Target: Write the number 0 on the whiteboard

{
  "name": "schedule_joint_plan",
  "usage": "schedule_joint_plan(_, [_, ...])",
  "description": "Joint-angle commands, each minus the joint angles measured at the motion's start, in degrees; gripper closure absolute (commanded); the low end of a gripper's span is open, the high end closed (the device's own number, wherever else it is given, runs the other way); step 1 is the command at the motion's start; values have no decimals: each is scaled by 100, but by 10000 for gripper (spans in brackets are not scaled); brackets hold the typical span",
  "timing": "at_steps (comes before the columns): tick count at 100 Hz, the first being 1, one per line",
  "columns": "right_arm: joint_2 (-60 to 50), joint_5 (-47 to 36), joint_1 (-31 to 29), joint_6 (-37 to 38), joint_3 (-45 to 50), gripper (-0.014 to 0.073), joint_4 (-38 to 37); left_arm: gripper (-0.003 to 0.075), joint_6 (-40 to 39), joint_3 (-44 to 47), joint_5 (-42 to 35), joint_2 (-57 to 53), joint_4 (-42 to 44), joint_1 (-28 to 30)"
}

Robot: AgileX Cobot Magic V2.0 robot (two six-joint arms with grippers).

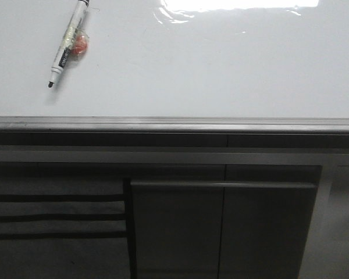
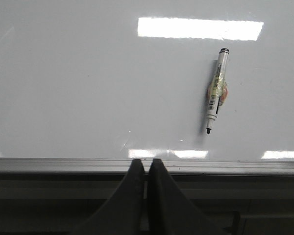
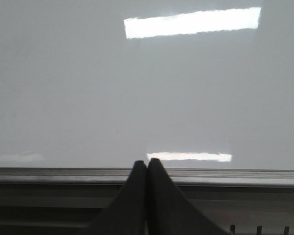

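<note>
The whiteboard (image 1: 198,70) is large, glossy and plain white, with a grey metal edge strip along its near side. No number 0 shows on it. A white marker pen (image 1: 68,43) with a black tip and an orange blob at its middle lies on the board at the far left, uncapped tip toward me; it also shows in the left wrist view (image 2: 216,98). My left gripper (image 2: 146,162) is shut and empty, at the board's near edge, apart from the pen. My right gripper (image 3: 147,163) is shut and empty at the near edge too. Neither gripper shows in the front view.
Grey cabinet panels (image 1: 221,226) and dark slots (image 1: 55,216) lie below the board's edge strip (image 1: 174,124). Bright light glare (image 1: 232,6) sits at the board's far side.
</note>
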Motion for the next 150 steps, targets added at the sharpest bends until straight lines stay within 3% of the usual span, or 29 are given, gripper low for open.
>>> schedule_joint_plan(1, [-41, -420, -33, -17, 71, 666, -45, 741, -53, 144, -443, -120, -2, 7])
schedule_joint_plan(69, [-41, -420, -33, -17, 71, 666, -45, 741, -53, 144, -443, -120, -2, 7])
schedule_joint_plan(92, [-41, -1041, -21, 101, -315, 666, 17, 741, -53, -83, -879, -120, -23, 7])
schedule_joint_plan(107, [-21, 384, -21, 159, -1448, 666, 17, 741, -53, -822, -507, -33, 11, 7])
schedule_joint_plan(130, [896, 2784, 27, -37, -3276, 666, 26, 741, -53, -2423, 1264, 1027, 494, 7])
schedule_joint_plan(150, [2265, 3708, 102, -653, -4157, 666, 175, 741, -53, -3587, 2555, 2170, 599, 7])
